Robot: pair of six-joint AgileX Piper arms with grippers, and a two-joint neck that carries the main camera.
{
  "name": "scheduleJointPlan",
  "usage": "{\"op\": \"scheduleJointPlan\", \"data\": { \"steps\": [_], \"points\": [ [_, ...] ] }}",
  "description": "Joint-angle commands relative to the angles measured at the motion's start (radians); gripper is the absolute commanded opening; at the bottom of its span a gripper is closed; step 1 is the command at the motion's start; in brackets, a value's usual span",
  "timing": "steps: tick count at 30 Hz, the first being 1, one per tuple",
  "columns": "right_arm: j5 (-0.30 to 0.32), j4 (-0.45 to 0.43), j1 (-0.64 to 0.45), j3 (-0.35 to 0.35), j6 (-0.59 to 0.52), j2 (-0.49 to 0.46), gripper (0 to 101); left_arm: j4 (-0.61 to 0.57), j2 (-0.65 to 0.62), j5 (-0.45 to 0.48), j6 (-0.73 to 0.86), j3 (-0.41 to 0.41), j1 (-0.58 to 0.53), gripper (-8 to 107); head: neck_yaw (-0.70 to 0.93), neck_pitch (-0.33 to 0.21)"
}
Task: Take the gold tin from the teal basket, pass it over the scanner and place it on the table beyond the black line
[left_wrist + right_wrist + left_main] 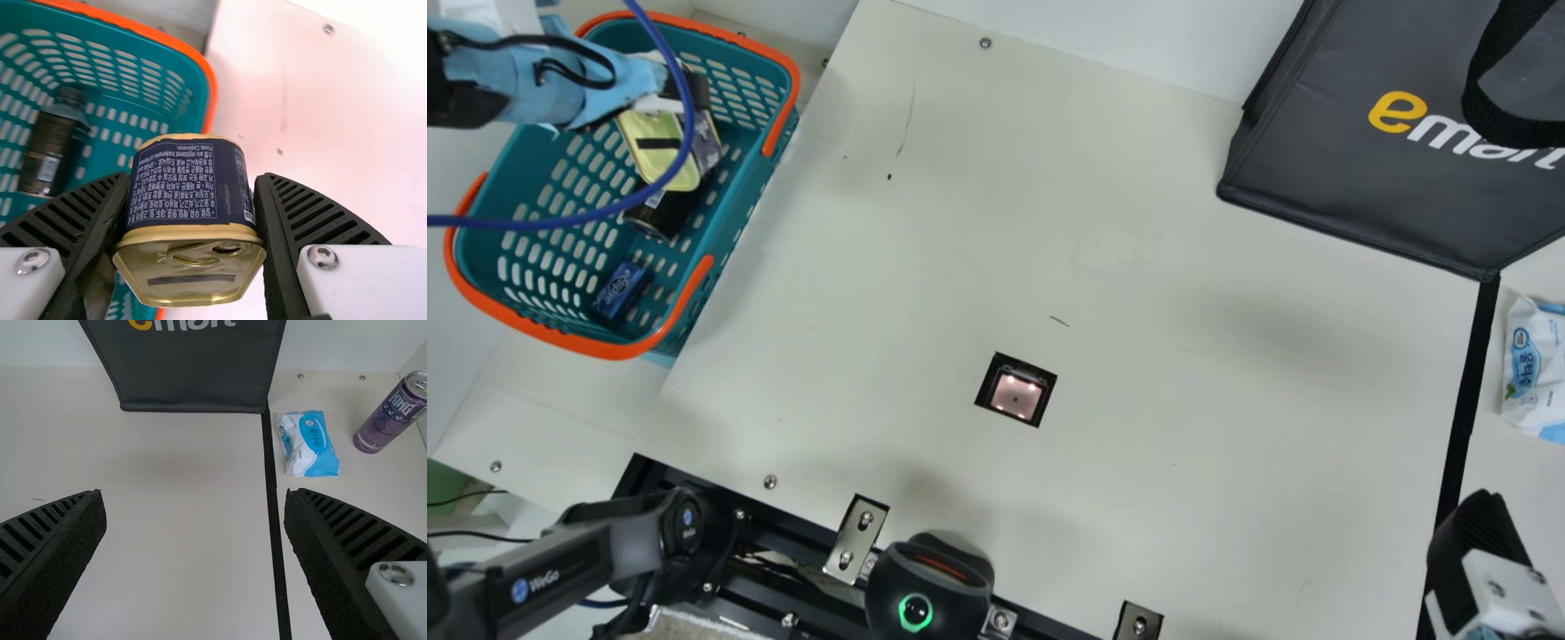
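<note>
"Gold-and-navy metal tin [660, 151]: where?"
"Grasped by the left tool [674, 100], above the orange-rimmed teal plastic basket [578, 342], far left."
"And the right tool [1479, 529]?"
"Released, near right, above the black line [1467, 391]."

Bright light, soft shadows

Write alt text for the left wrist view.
The left gripper holds the gold tin, dark blue label and ring-pull end showing, between two black ribbed fingers. Behind lie the teal basket with an orange rim, a dark bottle inside it, and the pale table.
</note>
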Motion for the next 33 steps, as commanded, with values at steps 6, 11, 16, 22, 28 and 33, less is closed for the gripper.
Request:
{"op": "scheduleJointPlan", "data": {
  "steps": [6,11,16,22,28,33],
  "points": [
    [0.000,0.000,0.000,0.000,0.000,0.000,95,0.033,-0.064,0.040,-0.103,0.035,-0.169,-8,0.002,-0.029],
    [0.000,0.000,0.000,0.000,0.000,0.000,95,0.067,-0.083,0.062,-0.196,0.057,-0.289,-8,0.002,-0.029],
    [0.000,0.000,0.000,0.000,0.000,0.000,95,0.099,-0.082,0.083,-0.294,0.072,-0.405,-8,0.002,-0.029],
    [0.000,0.000,0.000,0.000,0.000,0.000,95,0.109,-0.052,0.119,-0.402,0.072,-0.524,-8,0.002,-0.029],
    [0.000,0.000,0.000,0.000,0.000,0.000,95,0.098,-0.006,0.121,-0.482,0.092,-0.620,-8,0.002,-0.029],
    [0.000,0.000,0.000,0.000,0.000,0.000,95,0.081,0.030,0.121,-0.529,0.111,-0.677,-8,0.002,-0.029]
  ]
}}
